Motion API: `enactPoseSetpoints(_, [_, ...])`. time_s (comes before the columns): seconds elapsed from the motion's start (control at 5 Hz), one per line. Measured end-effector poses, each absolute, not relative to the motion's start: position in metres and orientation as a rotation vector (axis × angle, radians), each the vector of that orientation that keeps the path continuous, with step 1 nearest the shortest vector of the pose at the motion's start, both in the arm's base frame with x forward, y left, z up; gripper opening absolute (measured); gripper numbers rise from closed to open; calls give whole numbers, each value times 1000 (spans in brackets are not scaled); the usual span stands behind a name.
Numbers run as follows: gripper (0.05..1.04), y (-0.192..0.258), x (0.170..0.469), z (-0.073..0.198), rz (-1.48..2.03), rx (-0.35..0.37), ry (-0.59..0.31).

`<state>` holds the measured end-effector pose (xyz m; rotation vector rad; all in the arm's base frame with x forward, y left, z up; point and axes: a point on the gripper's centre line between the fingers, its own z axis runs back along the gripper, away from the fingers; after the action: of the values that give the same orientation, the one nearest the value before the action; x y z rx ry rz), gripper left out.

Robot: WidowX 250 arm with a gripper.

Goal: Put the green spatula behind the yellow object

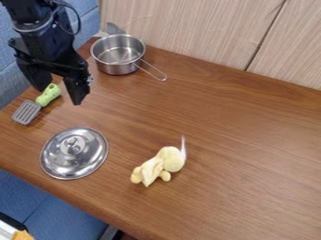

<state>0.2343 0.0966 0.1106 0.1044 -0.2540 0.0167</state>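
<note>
Subject item: the green spatula point(48, 94), lying on the desk directly by the jaws. Its green handle appears in the space between them; its grey slotted head points away from them, toward the lower left of the view. Item is not gripped.

Jaws: parted wide, hanging tips down from the black arm point(47, 40). Whether either side touches the handle cannot be told, nor the exact clearance above the desk point(232, 140).

Surroundings, outward from the jaws: the metal lid point(74, 152) rests nearer the camera, with its knob up. The metal pot point(118, 54) stands upright beyond the jaws, slightly to their right in the view, its wire handle extending to the right. The yellow object point(160, 164), a soft toy by appearance, lies well apart from the jaws, toward the lower right.

Assessment: the step in hand is judged to be the grasp of the spatula; placement is outstanding. The next move calls for centring the jaws across the handle, lowering as needed, closing, and lifting. Carriage should then run rightward, clear of lid and pot, to the far side of the yellow object. Risk noted: an off-centre closure could turn the slim handle or push it away.
</note>
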Motion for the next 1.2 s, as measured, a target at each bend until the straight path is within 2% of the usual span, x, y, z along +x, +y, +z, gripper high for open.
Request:
enactPoseSetpoints(0.2, [999,96,234,104,15,92,-231])
enactPoseSetpoints(0.6, [999,150,233,88,92,86,-170])
enactPoseSetpoints(0.8, [999,181,233,80,141,79,-170])
enactPoseSetpoints(1.2, [999,207,248,54,107,-31,-175])
